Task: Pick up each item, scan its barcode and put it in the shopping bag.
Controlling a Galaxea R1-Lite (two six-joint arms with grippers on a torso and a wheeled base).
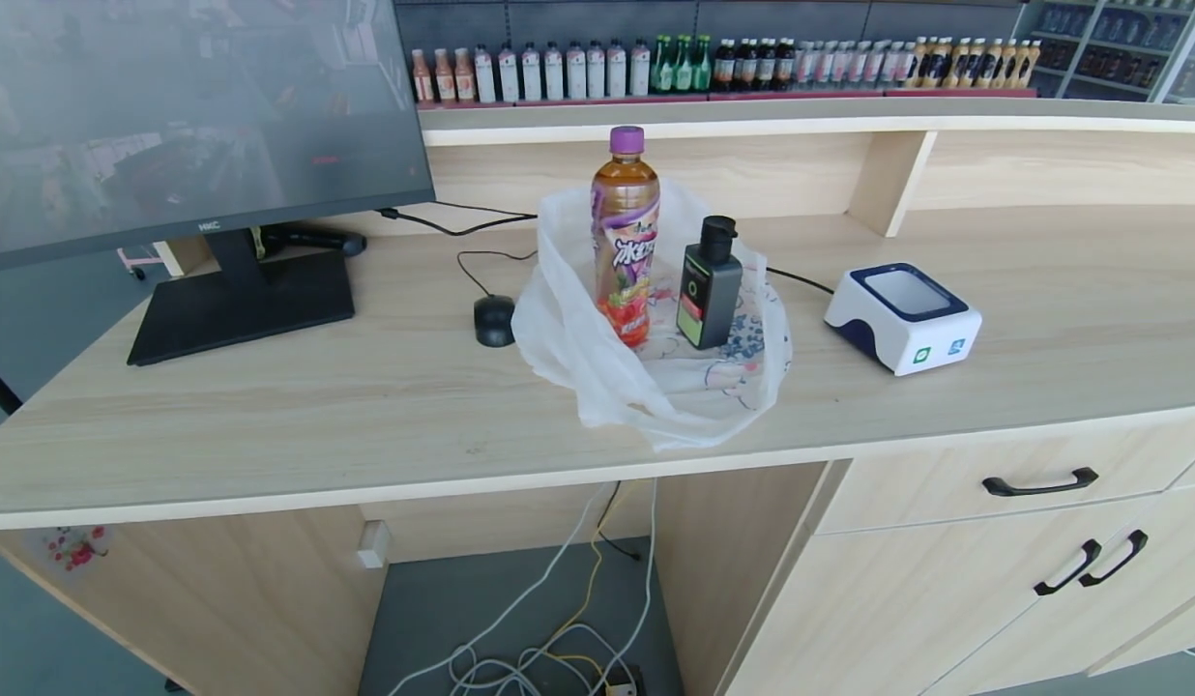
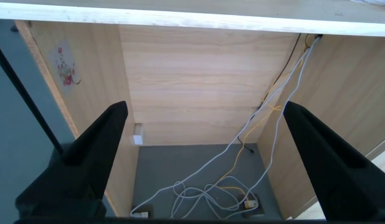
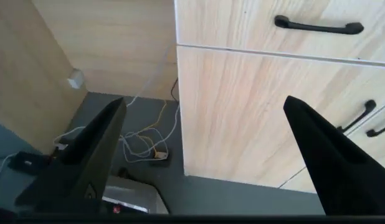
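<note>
At the centre of the head view we are seeing a tall amber tea bottle with a purple cap (image 1: 625,237) standing upright on the crumpled translucent white plastic shopping bag (image 1: 597,367). The bag's folds are rising around and behind the bottle. Just to its right in the frame, close but apart, a black pump bottle with a green label (image 1: 710,285) is standing upright on the same bag. The bag is lying on the pale wooden counter (image 1: 269,406). Right of the bag, a white-and-navy box-shaped barcode scanner (image 1: 902,317) is sitting on the counter. A black mouse (image 1: 494,320) is lying left of the bag, and a dark monitor (image 1: 191,116) is occupying the upper left. The left gripper (image 2: 202,155) is hanging below the counter edge, fingers spread wide and gripping nothing, facing loose white and yellow cables (image 2: 211,186). The right gripper (image 3: 205,143) is likewise spread and empty, facing a drawer front with a black handle (image 3: 317,26).
</note>
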